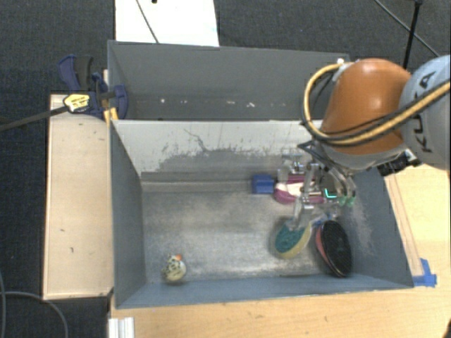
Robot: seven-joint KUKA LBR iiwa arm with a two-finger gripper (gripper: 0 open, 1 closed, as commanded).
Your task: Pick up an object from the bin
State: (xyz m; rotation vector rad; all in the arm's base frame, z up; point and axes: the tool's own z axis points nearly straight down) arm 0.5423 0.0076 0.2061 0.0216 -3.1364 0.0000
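My gripper [302, 215] hangs low in the right half of the bin, under the orange-covered wrist. Its tip holds the upper edge of a teal and yellow oval pad [289, 240], off the floor. A black oval thing with a red rim [335, 248] lies right of the pad, by the right wall. Behind the gripper, near the back wall, sit a pink and white thing [285, 192] and a small blue block [262, 184].
A small yellowish lump [174, 267] lies alone at the front left corner. The arm and its cables hide the bin's back right corner.
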